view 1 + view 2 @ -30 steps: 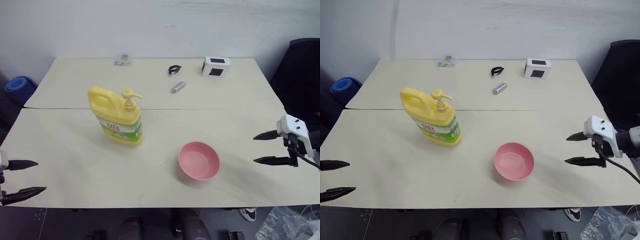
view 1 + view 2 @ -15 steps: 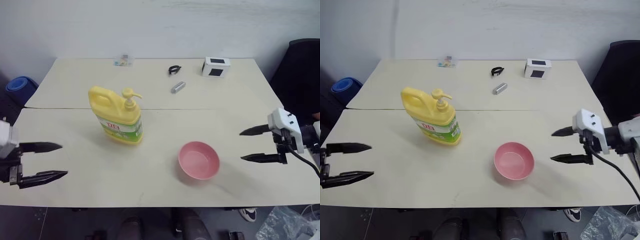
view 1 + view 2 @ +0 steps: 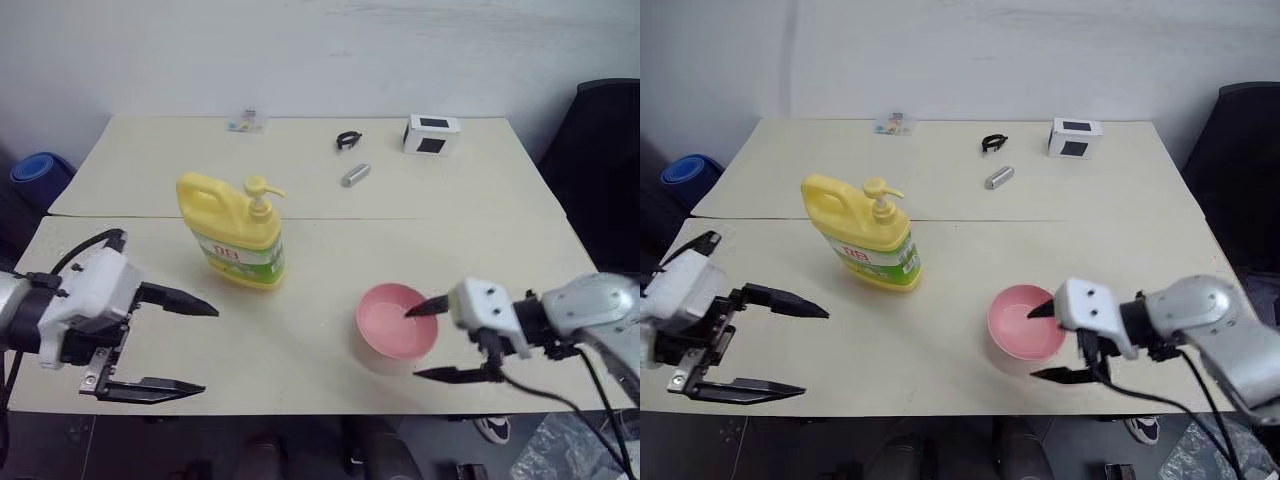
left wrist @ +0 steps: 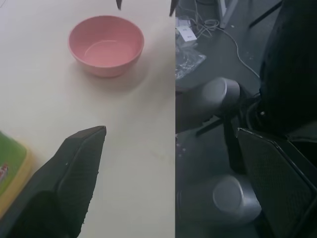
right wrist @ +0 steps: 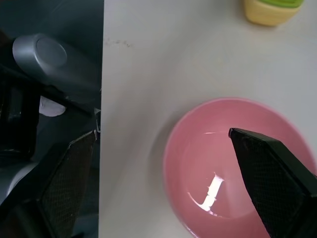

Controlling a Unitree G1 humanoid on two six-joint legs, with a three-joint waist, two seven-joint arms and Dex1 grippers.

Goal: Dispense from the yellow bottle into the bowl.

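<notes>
Left claw: we see the left claw (image 3: 188, 345) released, fingers spread wide, grasping nothing, at the table's (image 3: 300, 250) near left edge.
Yellow bottle: we count one yellow bottle (image 3: 233, 233), upright on the table left of centre, long axis vertical, pump spout pointing right, handle on its left side; its label print is too small to read.
Bowl: we count one bowl (image 3: 392, 320), mouth up, right of the bottle near the front edge.
Right claw: we see the right claw (image 3: 425, 341) released, one fingertip over the bowl's rim, the other outside it toward the table's front edge; contact we cannot tell.
Far table: we count four small items, hard to identify.
</notes>
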